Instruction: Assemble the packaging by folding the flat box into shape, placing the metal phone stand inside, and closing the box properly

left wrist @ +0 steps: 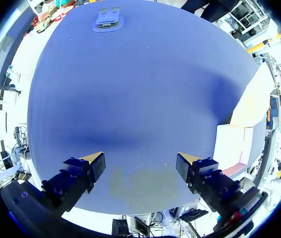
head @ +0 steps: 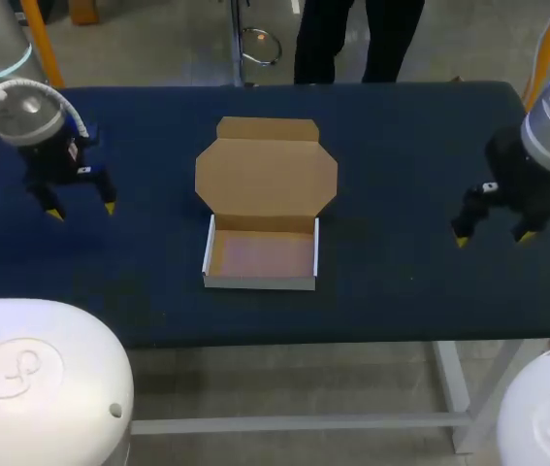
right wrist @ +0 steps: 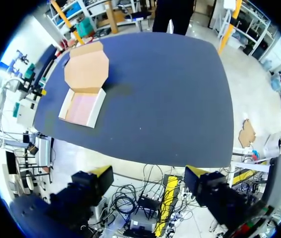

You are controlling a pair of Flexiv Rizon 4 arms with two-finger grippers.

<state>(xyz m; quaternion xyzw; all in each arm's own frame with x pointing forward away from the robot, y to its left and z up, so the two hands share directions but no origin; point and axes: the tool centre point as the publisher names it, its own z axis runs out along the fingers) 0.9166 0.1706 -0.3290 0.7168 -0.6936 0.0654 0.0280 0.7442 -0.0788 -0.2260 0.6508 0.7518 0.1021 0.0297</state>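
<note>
A cardboard box [head: 260, 254] sits in the middle of the table as a shallow white-walled tray, empty inside. Its brown lid [head: 266, 178] stands open, tilted back behind it. The box also shows in the right wrist view [right wrist: 83, 106] and at the side of the left wrist view [left wrist: 234, 144]. The metal phone stand [left wrist: 108, 19] lies on the cloth far ahead of my left gripper [left wrist: 141, 158]; the head view does not show it. My left gripper [head: 80, 210] hangs open left of the box. My right gripper [head: 493, 237] hangs open to its right, over the table's front edge in its own view [right wrist: 148, 172].
The table [head: 401, 146] is covered in dark blue cloth. Wide bare stretches lie between the box and each gripper. The front edge runs close to the box's front wall.
</note>
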